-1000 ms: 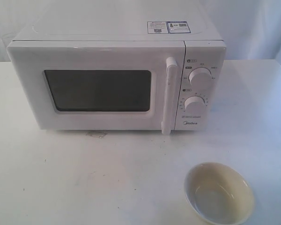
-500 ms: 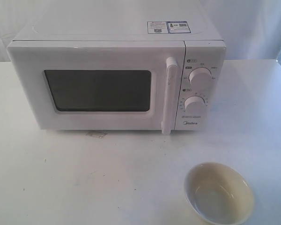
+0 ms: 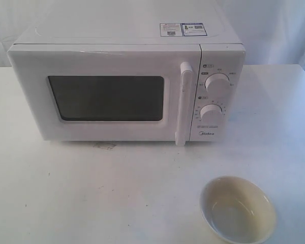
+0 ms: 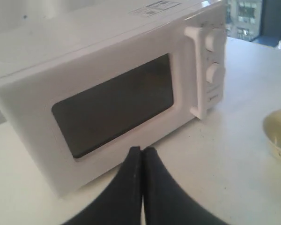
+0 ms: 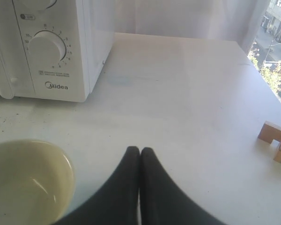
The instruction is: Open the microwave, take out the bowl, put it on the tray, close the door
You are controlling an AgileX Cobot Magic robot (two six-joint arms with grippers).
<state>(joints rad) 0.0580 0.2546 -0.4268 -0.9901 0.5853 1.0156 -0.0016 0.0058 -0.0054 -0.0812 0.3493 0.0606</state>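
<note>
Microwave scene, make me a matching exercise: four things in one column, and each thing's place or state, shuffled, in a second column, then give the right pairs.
Things:
1. door
2. bowl
3. left gripper
4. wooden block

Places or states:
A. upright and empty on the table, in front of the microwave
B. shut, holding nothing
C. closed flush against the front
D. near the table's edge, well away from the microwave

Pairs: 1-C, 2-A, 3-B, 4-D
</note>
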